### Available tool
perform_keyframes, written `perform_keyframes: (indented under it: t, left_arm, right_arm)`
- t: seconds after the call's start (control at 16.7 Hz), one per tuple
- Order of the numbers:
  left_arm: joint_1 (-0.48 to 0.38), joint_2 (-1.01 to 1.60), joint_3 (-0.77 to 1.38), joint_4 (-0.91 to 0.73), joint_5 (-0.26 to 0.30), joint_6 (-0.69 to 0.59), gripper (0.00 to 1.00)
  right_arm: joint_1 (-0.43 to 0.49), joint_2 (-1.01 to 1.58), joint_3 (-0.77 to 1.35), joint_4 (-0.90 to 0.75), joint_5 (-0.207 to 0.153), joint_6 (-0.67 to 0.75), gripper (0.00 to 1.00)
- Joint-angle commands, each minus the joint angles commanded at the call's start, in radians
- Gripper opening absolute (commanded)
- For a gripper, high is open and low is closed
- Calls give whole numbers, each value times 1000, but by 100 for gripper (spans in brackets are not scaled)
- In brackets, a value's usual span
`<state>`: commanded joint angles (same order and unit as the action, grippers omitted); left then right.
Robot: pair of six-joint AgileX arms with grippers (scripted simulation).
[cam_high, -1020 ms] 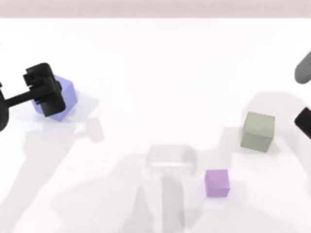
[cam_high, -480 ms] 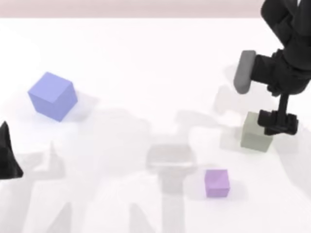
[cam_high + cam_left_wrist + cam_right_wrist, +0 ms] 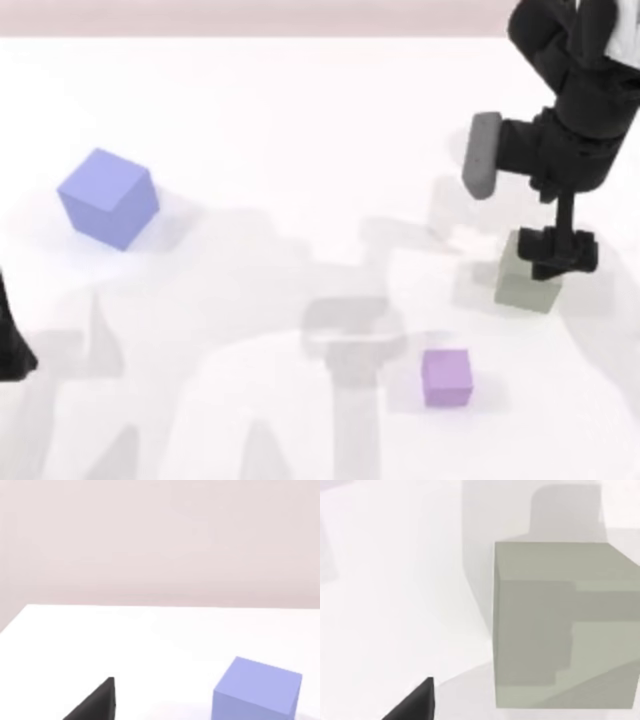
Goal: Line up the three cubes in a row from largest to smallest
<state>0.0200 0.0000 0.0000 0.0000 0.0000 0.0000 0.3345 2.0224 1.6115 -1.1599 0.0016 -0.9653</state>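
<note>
The periwinkle blue cube [image 3: 108, 197], the largest, rests alone at the table's left; the left wrist view shows this cube [image 3: 257, 690] standing free. The olive cube [image 3: 520, 278] sits at the right, and my right gripper [image 3: 563, 250] hangs over its right part, open. In the right wrist view the olive cube [image 3: 565, 625] fills the frame close by, beside one dark fingertip [image 3: 417, 704]. The small lilac cube [image 3: 446, 377] lies nearer the front, left of the olive one. My left arm [image 3: 12, 345] is drawn back at the left edge, its gripper open, one fingertip [image 3: 97, 705] showing.
The table top is plain white with a pale wall behind it [image 3: 160, 540]. A grey rounded part of the right arm [image 3: 482, 155] juts out above the table behind the olive cube. Bare table separates the blue cube from the other two.
My left gripper let go of the blue cube and pulled back to the left edge. My right arm swung in from the right and now hangs over the olive cube.
</note>
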Motion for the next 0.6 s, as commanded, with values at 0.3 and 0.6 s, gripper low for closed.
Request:
perform_keyframes:
  t: [0.3,0.6]
  left_arm:
    - [0,0,0,0,0,0,100]
    - [0,0,0,0,0,0,100]
  right_arm:
    - [-2,17,-23,38,0,-2,100]
    - [1,82,-149,234,1,2,100]
